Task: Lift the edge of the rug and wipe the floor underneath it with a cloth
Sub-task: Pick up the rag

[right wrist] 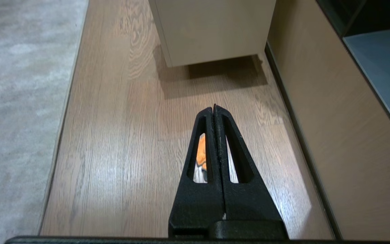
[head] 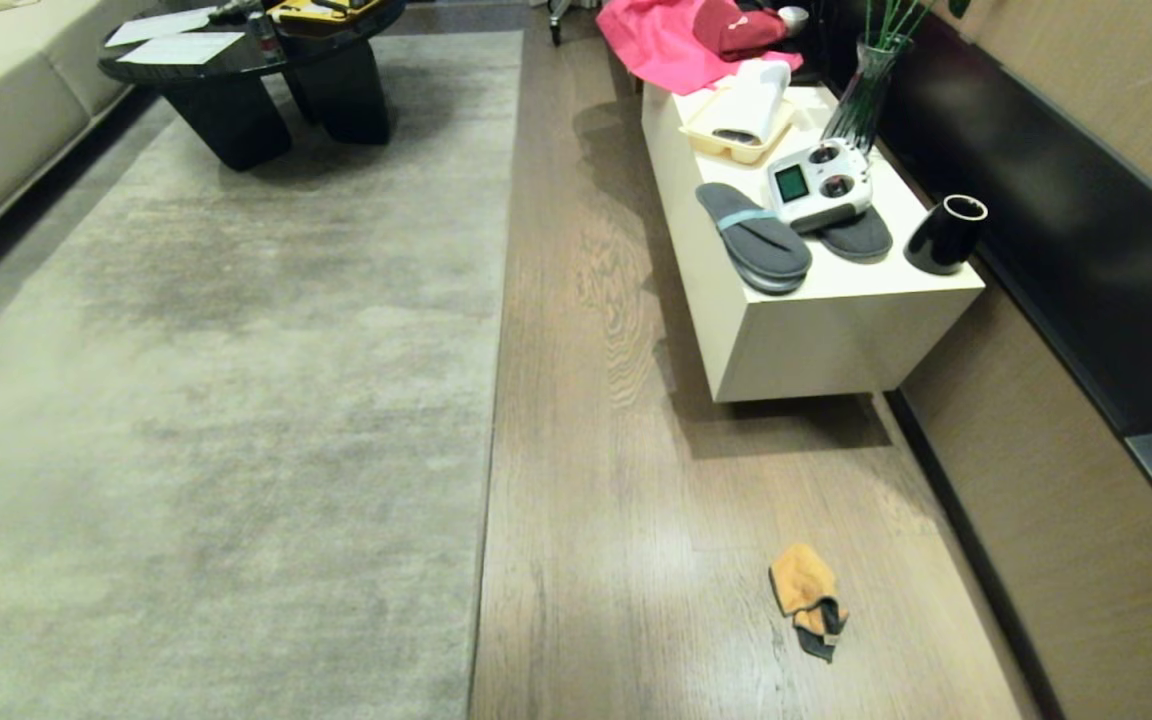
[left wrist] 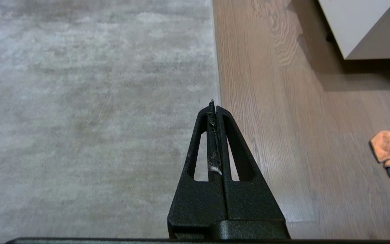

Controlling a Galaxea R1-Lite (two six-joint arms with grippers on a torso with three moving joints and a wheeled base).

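Orange-tan soft cloth lower right on wood-grain floor: light, limp; pinch bunched middle. Left hand, right hand closed, empty.

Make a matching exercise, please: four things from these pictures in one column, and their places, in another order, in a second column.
Things:
1. cloth
2. slippers
3. papers
4. glass vase

Places:
A. on the black round table
B. on the wood floor, right of the rug edge
C. at the back of the white bench, by the wall
D. under the white controller

Pairs: 1-B, 2-D, 3-A, 4-C
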